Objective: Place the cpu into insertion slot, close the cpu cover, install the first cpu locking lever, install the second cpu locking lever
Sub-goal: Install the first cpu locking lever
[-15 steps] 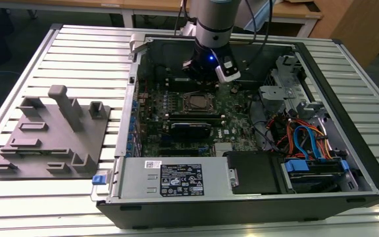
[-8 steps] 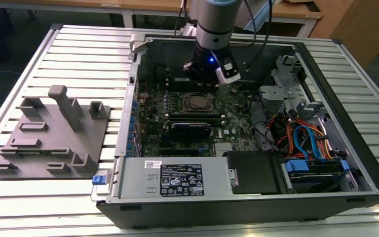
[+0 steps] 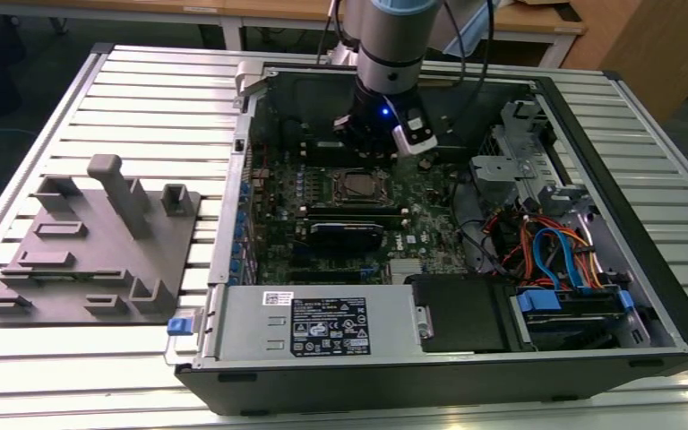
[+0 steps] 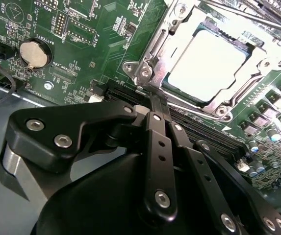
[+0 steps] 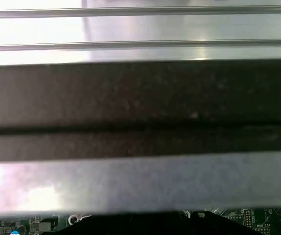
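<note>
An open computer case (image 3: 631, 296) lies on a slatted metal table (image 3: 105, 81), its green motherboard (image 3: 320, 215) exposed. The arm (image 3: 394, 40) comes down into the far end of the case, and its gripper (image 3: 374, 143) hangs just beyond the socket (image 3: 351, 185), low over the board; the fingers are closed, with nothing between them. The socket shows a pale square centre inside a metal frame. Nearer the camera, a silver power supply (image 3: 308, 324) sits against the case's front wall, with a black drive bay (image 3: 464, 313) beside it and orange and blue cables (image 3: 559, 255) toward the exterior view's right. A grey fixture plate (image 3: 93, 255) with upright blocks rests on the table at the exterior view's left, apart from the case.
</note>
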Robot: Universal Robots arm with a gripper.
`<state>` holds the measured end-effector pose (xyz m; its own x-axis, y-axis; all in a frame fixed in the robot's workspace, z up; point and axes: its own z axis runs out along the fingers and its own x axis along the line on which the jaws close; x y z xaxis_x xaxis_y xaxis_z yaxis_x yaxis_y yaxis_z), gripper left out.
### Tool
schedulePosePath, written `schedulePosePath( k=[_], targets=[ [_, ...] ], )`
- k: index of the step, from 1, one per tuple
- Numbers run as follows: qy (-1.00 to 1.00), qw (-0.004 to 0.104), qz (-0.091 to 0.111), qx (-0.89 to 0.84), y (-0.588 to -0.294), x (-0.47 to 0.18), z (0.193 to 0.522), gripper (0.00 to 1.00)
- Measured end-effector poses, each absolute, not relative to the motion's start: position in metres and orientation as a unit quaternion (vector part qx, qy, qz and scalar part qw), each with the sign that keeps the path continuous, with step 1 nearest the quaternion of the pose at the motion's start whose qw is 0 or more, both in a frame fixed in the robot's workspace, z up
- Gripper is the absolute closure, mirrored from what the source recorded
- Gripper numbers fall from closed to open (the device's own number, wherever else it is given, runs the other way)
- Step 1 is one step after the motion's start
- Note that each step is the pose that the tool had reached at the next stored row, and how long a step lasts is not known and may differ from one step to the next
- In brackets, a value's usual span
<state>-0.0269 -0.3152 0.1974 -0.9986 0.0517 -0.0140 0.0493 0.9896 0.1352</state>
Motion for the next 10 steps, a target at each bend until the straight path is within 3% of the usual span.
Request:
schedulePosePath(
  k=[10],
  targets=[
    [0.997,0.009,0.068,0.025,-0.3152,-0.0267,0.1997,0.90]
  ],
)
